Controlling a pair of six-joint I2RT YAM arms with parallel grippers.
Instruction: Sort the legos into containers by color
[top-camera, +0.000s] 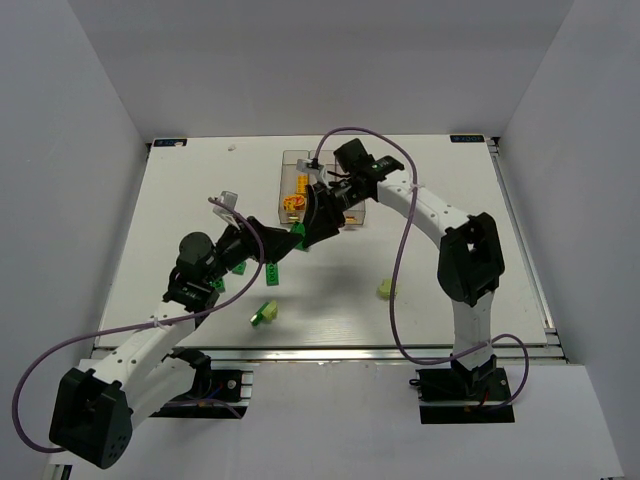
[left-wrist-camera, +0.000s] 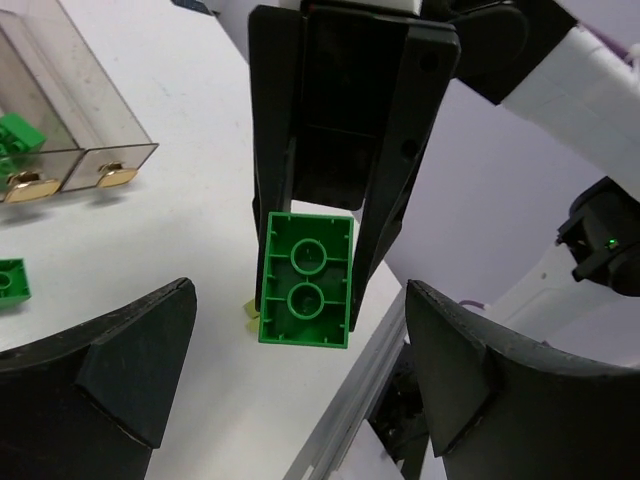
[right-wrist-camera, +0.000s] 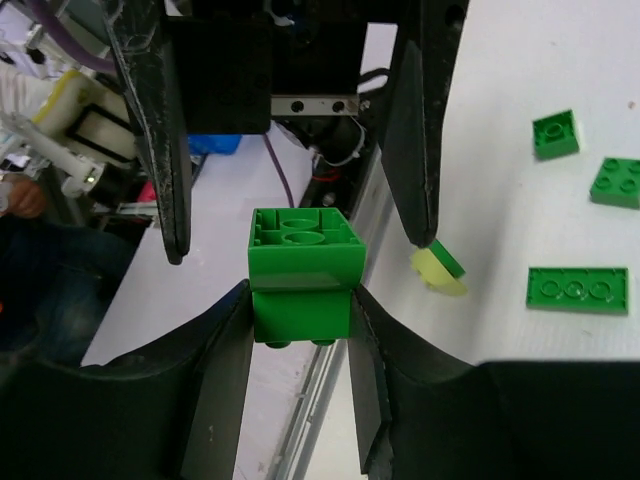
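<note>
My right gripper (right-wrist-camera: 300, 305) is shut on a bright green brick (right-wrist-camera: 300, 270) and holds it in the air over the table, just in front of the containers (top-camera: 296, 165). My left gripper (left-wrist-camera: 297, 290) is open wide, facing the right one. Its fingers (right-wrist-camera: 150, 130) stand on either side of the brick (left-wrist-camera: 305, 280) without touching it. In the top view the brick (top-camera: 297, 232) sits between the left gripper (top-camera: 268, 240) and the right gripper (top-camera: 308, 226). The clear bins (left-wrist-camera: 70, 120) hold orange pieces (top-camera: 293, 203) and a green brick (left-wrist-camera: 15, 140). The right arm hides part of them.
Loose on the table: a long green brick (top-camera: 272, 272), two small green ones (top-camera: 238, 266) (top-camera: 217, 285), a yellow-green and green piece (top-camera: 264, 314) and a pale yellow-green brick (top-camera: 385, 289). The table's metal front rail (top-camera: 330, 352) runs just below them.
</note>
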